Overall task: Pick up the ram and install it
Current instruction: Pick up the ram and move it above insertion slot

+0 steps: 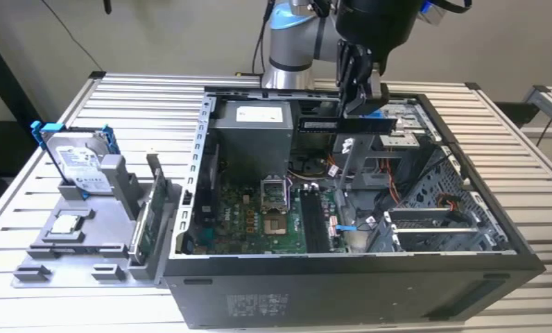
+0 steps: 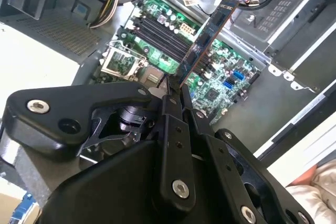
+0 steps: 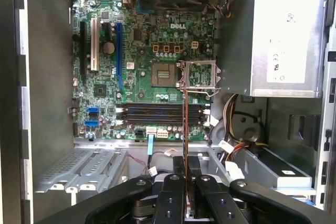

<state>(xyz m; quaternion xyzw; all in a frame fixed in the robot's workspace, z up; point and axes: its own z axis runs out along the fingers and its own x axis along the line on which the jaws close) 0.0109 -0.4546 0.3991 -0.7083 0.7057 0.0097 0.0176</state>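
Silver-grey arm (image 1: 286, 55), blue joint cap, matte black gripper (image 2: 176, 92) — silver screw heads

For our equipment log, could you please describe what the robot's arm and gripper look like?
The arm has silver-grey cylindrical segments with a light blue joint cap and a black cable beside it. The gripper is black, with angular linkage bars fastened by silver screws, narrowing to slim jaws.

You see the gripper (image 2: 175, 94) in matt black metal with bright screw heads (image 2: 180, 188), the ram (image 2: 207, 38) a smooth, glossy circuit board, the case (image 1: 350, 291) matt dark sheet metal, the table (image 1: 137, 97) ribbed pale metal.
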